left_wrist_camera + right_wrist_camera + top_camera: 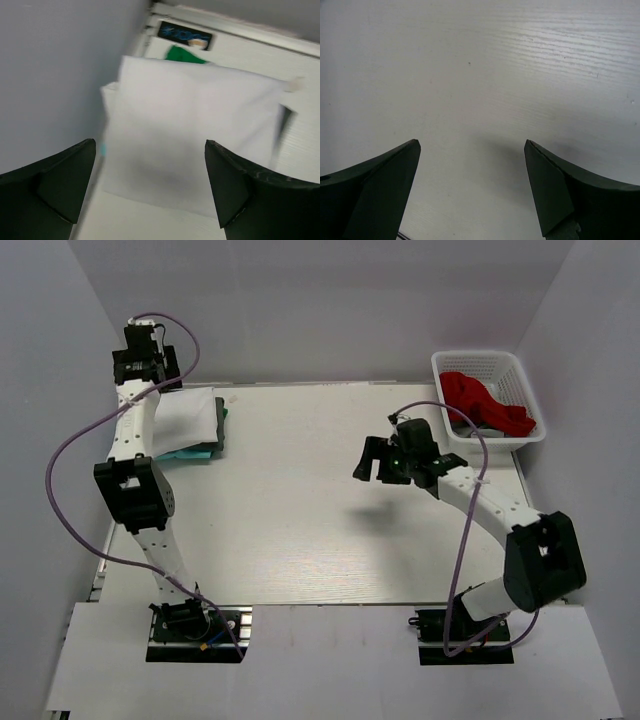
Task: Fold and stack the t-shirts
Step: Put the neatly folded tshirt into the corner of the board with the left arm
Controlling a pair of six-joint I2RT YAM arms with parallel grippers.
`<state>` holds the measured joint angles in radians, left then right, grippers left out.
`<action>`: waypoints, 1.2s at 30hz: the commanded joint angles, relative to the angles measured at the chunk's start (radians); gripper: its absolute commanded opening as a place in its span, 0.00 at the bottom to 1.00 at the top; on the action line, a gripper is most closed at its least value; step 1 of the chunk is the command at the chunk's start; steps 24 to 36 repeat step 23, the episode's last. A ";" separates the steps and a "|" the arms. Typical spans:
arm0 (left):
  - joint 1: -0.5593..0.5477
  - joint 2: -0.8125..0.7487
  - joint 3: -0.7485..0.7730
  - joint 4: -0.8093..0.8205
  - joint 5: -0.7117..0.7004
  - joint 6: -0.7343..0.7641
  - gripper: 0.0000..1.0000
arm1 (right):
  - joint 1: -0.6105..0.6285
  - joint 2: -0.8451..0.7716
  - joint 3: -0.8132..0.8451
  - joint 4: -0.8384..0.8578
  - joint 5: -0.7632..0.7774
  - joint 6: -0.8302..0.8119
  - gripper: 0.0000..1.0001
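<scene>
Folded t-shirts lie stacked at the far left of the table [320, 510]. The white one [187, 417] is on top, a dark grey edge [221, 426] shows on its right, and the teal one [188, 453] is underneath. My left gripper [148, 372] hovers over the stack's far left corner, open and empty. In the left wrist view [150, 145] the white shirt [195, 125] fills the space beyond the fingers, with a teal sliver [103, 148] at its left. My right gripper [372, 462] is open and empty above the bare table, as the right wrist view [472, 143] also shows.
A white basket [487, 364] at the far right holds a red cloth [485, 400] and something dark. Grey walls close in the left, back and right sides. A green edge [185, 54] shows beyond the white shirt.
</scene>
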<state>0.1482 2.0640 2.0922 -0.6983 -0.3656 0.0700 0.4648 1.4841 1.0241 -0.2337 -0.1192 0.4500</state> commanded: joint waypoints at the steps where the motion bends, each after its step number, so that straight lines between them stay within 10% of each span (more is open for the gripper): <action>1: -0.025 -0.186 -0.061 -0.011 0.343 -0.180 1.00 | 0.000 -0.123 -0.071 0.070 -0.014 0.029 0.90; 12: -0.262 -0.938 -1.326 0.681 0.732 -0.594 1.00 | 0.002 -0.510 -0.369 0.020 0.030 0.038 0.90; 36: -0.314 -1.159 -1.460 0.560 0.758 -0.593 1.00 | 0.002 -0.757 -0.602 0.117 0.003 0.092 0.90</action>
